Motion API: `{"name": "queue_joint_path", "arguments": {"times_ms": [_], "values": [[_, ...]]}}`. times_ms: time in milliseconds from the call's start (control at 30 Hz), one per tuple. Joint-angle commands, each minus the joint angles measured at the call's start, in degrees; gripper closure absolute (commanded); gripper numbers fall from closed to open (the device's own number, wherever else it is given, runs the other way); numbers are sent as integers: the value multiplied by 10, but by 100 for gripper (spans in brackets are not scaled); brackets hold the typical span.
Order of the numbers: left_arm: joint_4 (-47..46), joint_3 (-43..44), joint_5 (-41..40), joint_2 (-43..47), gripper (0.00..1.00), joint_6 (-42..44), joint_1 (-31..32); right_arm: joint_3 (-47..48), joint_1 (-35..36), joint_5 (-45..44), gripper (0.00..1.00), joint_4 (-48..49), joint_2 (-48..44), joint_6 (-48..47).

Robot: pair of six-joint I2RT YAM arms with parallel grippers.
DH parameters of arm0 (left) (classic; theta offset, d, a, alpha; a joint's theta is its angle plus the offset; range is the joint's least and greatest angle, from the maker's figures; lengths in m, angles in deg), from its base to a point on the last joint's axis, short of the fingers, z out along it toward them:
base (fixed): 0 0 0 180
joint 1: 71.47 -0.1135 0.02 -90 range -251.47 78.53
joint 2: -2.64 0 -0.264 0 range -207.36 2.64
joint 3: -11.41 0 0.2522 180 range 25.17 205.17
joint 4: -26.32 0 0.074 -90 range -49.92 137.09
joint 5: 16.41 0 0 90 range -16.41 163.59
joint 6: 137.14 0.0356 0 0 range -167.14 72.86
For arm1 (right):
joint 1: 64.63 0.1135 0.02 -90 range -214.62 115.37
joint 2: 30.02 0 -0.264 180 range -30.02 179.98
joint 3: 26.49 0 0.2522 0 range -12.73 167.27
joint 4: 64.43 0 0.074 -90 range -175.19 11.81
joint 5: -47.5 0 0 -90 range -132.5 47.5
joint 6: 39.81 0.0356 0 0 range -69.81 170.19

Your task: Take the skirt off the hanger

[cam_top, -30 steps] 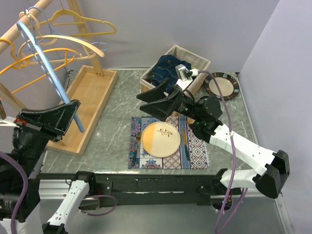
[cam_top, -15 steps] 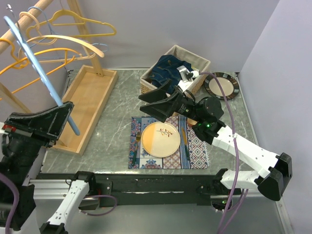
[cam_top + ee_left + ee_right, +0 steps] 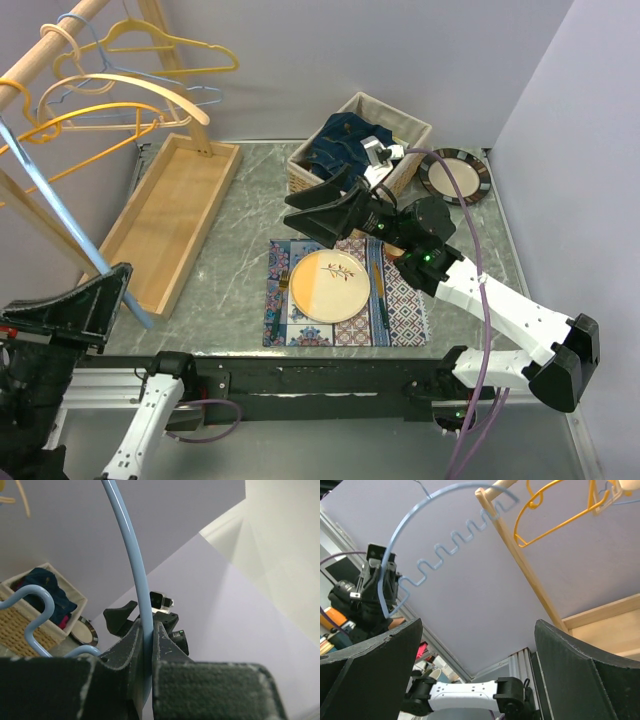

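Far left, the left gripper point(image 3: 146, 645) is clamped tight on the thin rod of the blue hanger point(image 3: 135, 555), high up off the table's near corner. The hanger slants up from it and hangs clear of the wooden rack point(image 3: 40, 52). It looks completely bare: no cloth on it in any view, only its wavy bar against the wall.

Moving across, the wooden tray point(image 3: 165, 215) sits under the rack, then the placemat point(image 3: 405, 305) with a cream plate point(image 3: 325, 287) on it. Behind those is the wicker basket point(image 3: 405, 120), and heaped inside is a dark blue garment I take to be the skirt point(image 3: 335, 140).

The right gripper point(image 3: 300, 212) hovers just in front of the basket above the placemat, its jaws spread wide with nothing between them. A small dark-rimmed plate point(image 3: 455, 173) sits at the far right.

My read is that the separation is done, with the skirt in the basket and the hanger free. The next move would be putting the hanger away, either laid down or hooked back on the rail. The left arm would need to lift and turn it carefully so the hook clears the other hangers.
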Motion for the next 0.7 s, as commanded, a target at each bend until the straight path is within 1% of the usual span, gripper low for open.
{"name": "queue_joint_path", "arguments": {"times_ms": [0,100,267,333,400,467,533,667], "values": [[-9,-19,-22,10,99,-34,-15,30,5,-10,0,-6,-4,-15],[-2,-10,-5,11,99,-41,-32,37,7,-12,0,-17,2,-19],[29,63,-24,-2,99,-26,-52,42,10,-18,0,-23,5,-23],[38,71,-33,-4,99,-22,-52,45,12,-19,0,-23,4,-22],[40,54,-51,2,99,-21,-52,47,16,-20,0,-25,3,-23],[21,11,-62,10,99,-21,-52,47,19,-22,0,-28,0,-28],[-2,-27,-63,11,99,-26,-52,45,23,-25,0,-35,-4,-34],[-40,-60,-47,-10,99,-41,-51,43,23,-26,0,-41,-9,-41]]}}
